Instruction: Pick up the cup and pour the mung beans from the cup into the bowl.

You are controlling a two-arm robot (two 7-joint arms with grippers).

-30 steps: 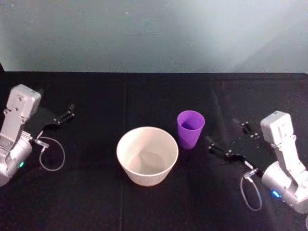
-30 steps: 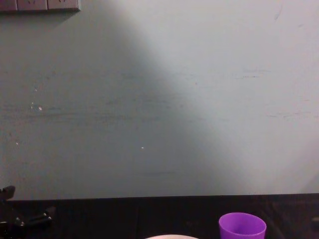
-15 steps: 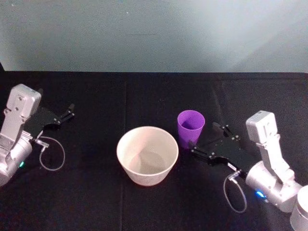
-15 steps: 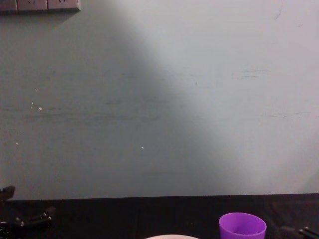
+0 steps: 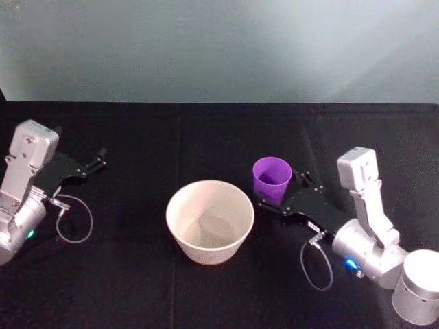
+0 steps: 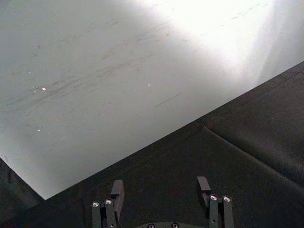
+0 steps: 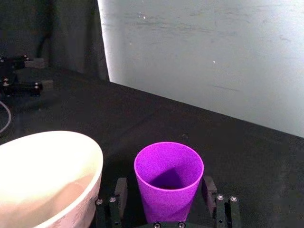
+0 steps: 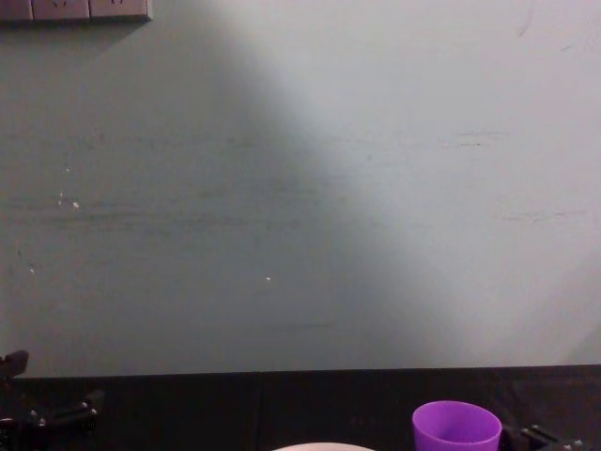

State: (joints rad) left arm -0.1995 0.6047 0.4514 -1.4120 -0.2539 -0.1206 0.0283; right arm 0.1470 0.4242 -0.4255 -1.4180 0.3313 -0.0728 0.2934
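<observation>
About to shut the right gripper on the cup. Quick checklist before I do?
1. Cup upright: ok.
2. Right gripper open, a finger on each side of the cup: ok.
3. Beans in the cup: cannot tell, its inside is shadowed.
4. Bowl upright, beside the cup and apart from it: ok.
5. Left gripper parked far left, away from the bowl: ok.
</observation>
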